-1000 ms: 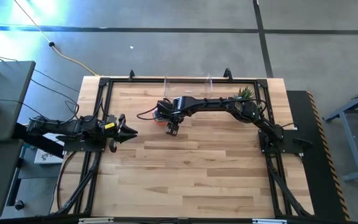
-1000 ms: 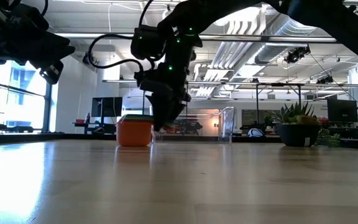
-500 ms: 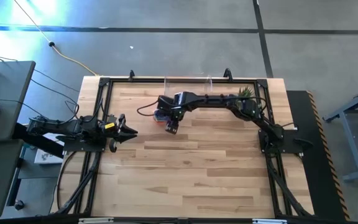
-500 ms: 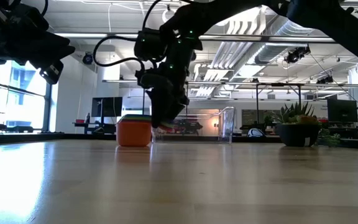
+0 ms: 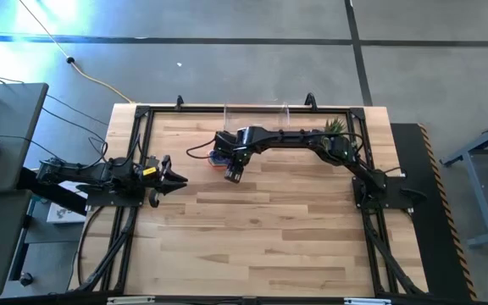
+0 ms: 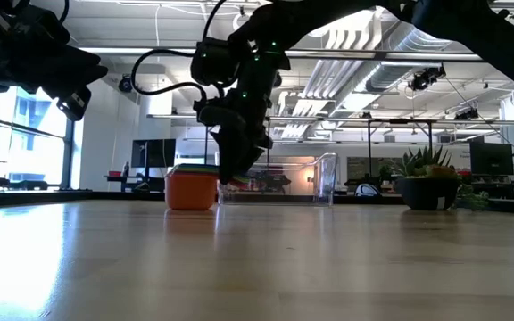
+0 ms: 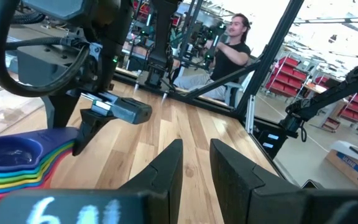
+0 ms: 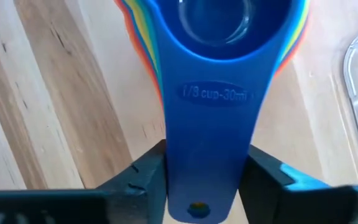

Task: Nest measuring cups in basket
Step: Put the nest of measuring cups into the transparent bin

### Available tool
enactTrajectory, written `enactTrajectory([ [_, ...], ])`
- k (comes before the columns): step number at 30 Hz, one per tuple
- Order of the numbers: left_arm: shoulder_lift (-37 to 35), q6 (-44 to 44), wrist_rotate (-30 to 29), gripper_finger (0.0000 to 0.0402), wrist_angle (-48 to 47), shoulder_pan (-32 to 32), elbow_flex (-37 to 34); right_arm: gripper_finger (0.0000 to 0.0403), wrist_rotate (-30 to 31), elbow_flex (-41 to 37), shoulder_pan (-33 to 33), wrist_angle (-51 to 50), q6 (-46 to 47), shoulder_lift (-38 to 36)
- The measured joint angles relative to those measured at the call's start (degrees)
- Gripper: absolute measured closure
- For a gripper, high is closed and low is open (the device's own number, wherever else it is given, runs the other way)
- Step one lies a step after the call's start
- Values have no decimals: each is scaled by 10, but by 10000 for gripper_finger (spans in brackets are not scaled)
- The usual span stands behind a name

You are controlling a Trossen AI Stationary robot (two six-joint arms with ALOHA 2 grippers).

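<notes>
Narrowed since before, right gripper [image 8: 207, 180] clamps nested measuring cups' [image 8: 213, 37] handle beside basket [image 6: 321, 183].

Most of the wood surface [image 5: 261, 237] is wide open, so plenty of room to move. The only clutter is along the far edge: nested cups [image 6: 192, 185], clear basket [image 6: 279, 183], and potted plant [image 6: 427, 183].

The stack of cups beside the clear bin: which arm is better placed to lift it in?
The right. Its pincer already straddles the handles of the stacked cups near the bin. The left pincer waits at the table's left edge.
</notes>
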Motion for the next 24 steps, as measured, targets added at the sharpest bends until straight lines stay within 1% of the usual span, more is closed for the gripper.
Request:
enactTrajectory([
  [2, 0, 0, 0, 330, 0, 0, 0, 269, 1, 0, 0, 1, 0, 0],
  [4, 0, 0, 0, 330, 0, 0, 0, 276, 2, 0, 0, 2, 0, 0],
  [10, 0, 0, 0, 330, 0, 0, 0, 278, 17, 0, 0, 2, 5, 0],
  [24, 0, 0, 0, 330, 0, 0, 0, 279, 17, 0, 0, 2, 0, 0],
])
